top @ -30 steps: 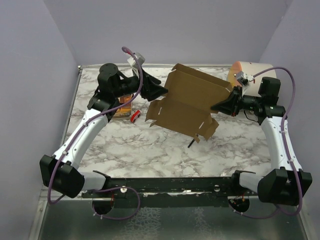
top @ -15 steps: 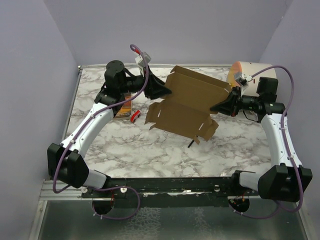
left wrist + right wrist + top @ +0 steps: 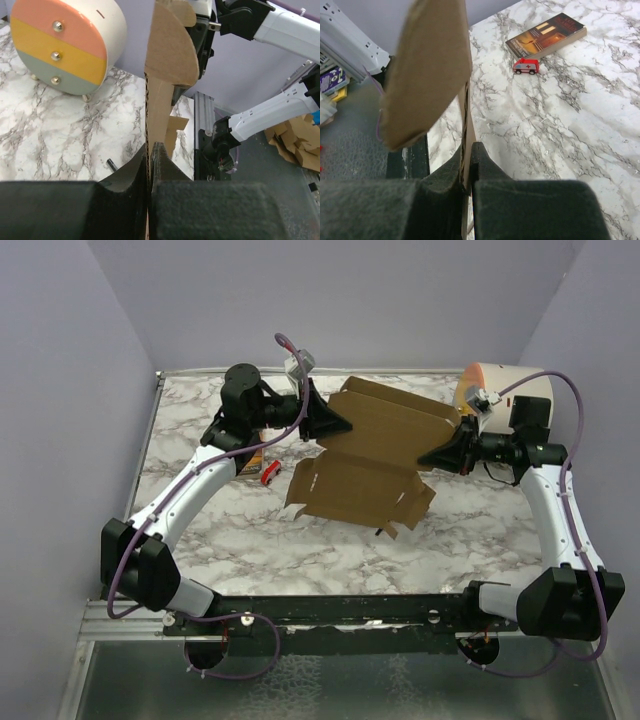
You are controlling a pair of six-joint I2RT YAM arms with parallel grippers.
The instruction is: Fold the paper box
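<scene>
The left claw point(image 3: 149, 159) is closed tight on a thin edge of the paper box point(image 3: 167, 55), its two fingers pressed against the cardboard with no gap. The right claw point(image 3: 468, 156) grips the opposite edge the same way, pinching a single layer of board. In the overhead view the left claw point(image 3: 336, 425) sits at the box's upper left corner and the right claw point(image 3: 433, 455) at its right end. The paper box point(image 3: 365, 465) hangs between them at the centre of the frame, lifted off the counter point(image 3: 300, 535) except perhaps at its lowest corner, which I cannot tell.

Over the last second the left arm has swung right, carrying its corner with it. The right claw has barely moved. The sheet has turned with this, and its near flaps now reach lower in the frame and lie flatter to the camera.

I take this as repositioning rather than folding. The side flaps and tabs are still splayed and no walls are locked, so most of the task remains.

Around the box, a toy ambulance point(image 3: 270, 473) and a book point(image 3: 243, 464) lie at centre left. A cream drawer drum point(image 3: 492, 380) stands at the upper right.
</scene>
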